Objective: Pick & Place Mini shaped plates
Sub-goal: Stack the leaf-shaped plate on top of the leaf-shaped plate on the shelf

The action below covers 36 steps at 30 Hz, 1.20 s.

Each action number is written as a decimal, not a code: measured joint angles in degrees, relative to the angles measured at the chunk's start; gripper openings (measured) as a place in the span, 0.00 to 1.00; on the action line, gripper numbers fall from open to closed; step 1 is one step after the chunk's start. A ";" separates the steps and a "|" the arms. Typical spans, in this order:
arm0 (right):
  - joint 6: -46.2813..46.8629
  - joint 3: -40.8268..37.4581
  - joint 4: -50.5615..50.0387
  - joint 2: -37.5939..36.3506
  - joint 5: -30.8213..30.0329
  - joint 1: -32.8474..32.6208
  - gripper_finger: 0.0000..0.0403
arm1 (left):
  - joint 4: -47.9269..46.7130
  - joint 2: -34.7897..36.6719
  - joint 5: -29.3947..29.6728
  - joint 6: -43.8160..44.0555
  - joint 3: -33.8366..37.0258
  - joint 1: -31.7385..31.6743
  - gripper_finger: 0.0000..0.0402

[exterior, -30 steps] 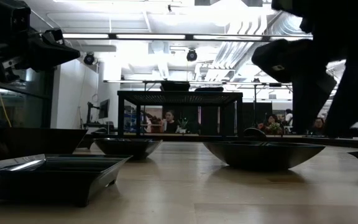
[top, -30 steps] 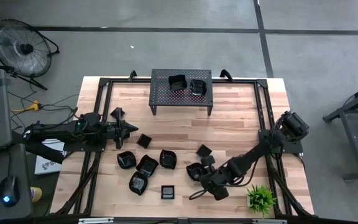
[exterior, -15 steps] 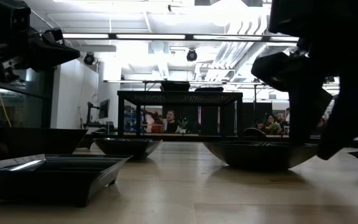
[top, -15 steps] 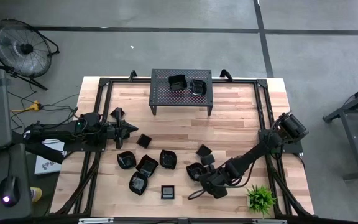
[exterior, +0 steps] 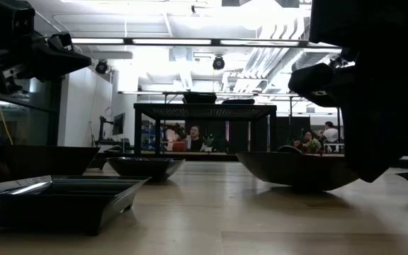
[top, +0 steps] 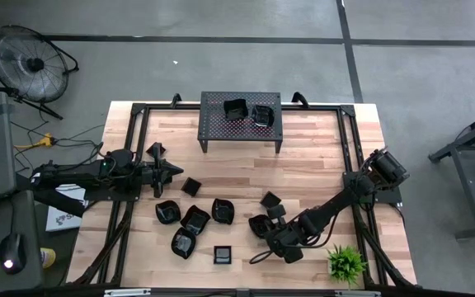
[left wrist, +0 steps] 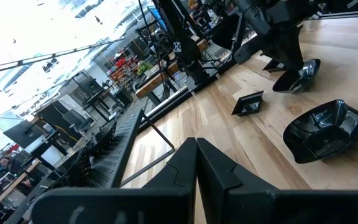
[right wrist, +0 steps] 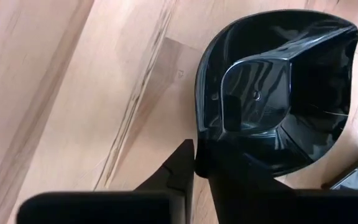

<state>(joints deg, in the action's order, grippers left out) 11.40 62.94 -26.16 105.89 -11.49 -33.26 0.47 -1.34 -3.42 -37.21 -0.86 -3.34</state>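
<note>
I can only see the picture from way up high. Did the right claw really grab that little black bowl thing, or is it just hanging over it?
Observer: It grabbed it. In the right wrist view, the right gripper is pinched onto the rim of the glossy black rounded dish, one finger inside and one outside.
Operator: Is the dish lying flat?
Observer: No. In the low view it looks tipped on the light wooden table, and the side by the gripper is lower.
Operator: What about the other claw?
Observer: In the left wrist view, the left gripper has its fingers pressed together with nothing between them.
</note>
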 joint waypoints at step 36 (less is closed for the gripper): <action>22.13 18.39 -21.65 -0.17 -19.97 4.15 0.00 | -0.02 -0.02 0.00 -0.02 0.00 -0.02 0.01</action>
<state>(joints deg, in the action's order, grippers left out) 33.53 81.32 -47.81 105.71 -31.46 -29.10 0.45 -1.37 -3.42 -37.23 -0.86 -3.36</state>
